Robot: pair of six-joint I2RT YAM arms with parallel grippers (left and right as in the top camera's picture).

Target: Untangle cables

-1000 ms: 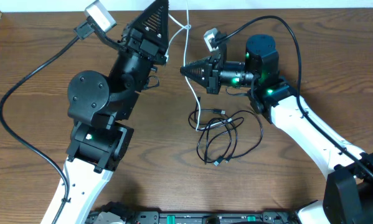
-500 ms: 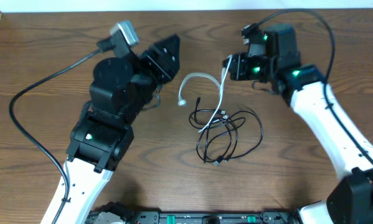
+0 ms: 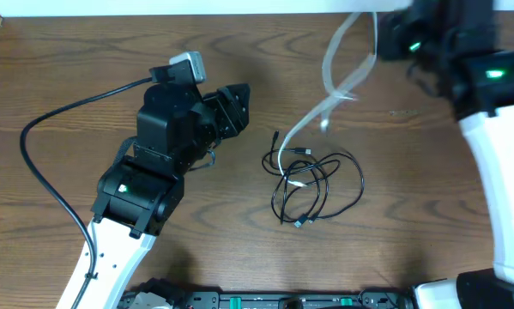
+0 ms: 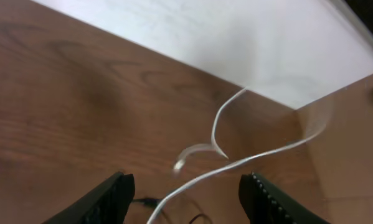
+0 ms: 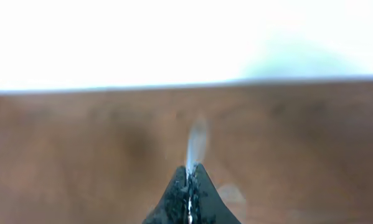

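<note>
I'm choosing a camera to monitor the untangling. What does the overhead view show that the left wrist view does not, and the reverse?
Only the overhead view shows the whole tangle of black cables and the right arm at the far edge, toward which the lifted cord runs. Only the left wrist view shows the left gripper up close, its fingers spread apart and gripping nothing. Both show the white cable raised and motion-blurred above the wooden table.
</note>
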